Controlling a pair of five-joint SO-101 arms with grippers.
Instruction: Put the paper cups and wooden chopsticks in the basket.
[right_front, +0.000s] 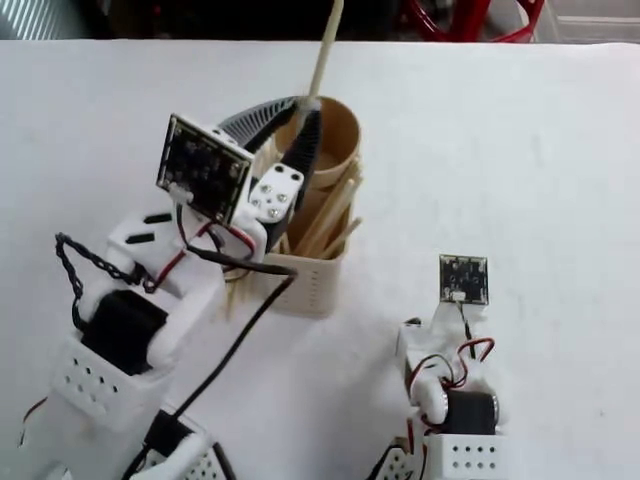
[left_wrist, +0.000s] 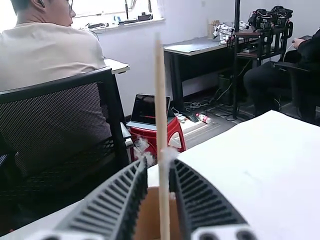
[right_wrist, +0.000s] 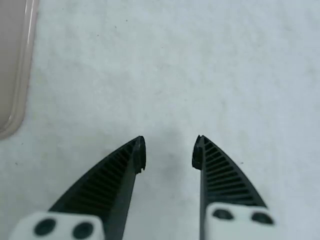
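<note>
**Left claw pinching one chopstick above the basket; right claw spread over bare table**

Item 1, left gripper (right_front: 301, 104). It is positioned over the far end of the basket (right_front: 312, 287). Its ribbed fingers (left_wrist: 200, 195) are pressed in on a single wooden chopstick (right_front: 325, 55). In the left wrist view the left gripper (left_wrist: 157, 162) has the stick upright between its two tips, with most of its length rising clear above them.

Item 2, held chopstick (left_wrist: 160, 100). It is pale, unfinished wood, slim and straight. In the high view it runs from the claw tips away towards the table's far edge.

Item 3, basket. It is a small cream container with rows of small holes in its near wall, standing on the white table (right_front: 520, 150) in front of the left arm.

Item 4, paper cup (right_front: 340, 130). It is a tan cylinder with its mouth open, apparently inside the basket at its far end, directly beneath the left claw. Its brown interior (left_wrist: 150, 215) shows between the fingers.

Item 5, loose chopsticks (right_front: 335, 210). Several pale sticks lie slanted in the basket between the cup and the near wall, and their ends reach the basket's right rim.

Item 6, right gripper (right_wrist: 170, 150). The jaws are spread with nothing between them, pointed down at bare table surface. The right arm is folded near the table's front edge, well apart from the basket.
</note>
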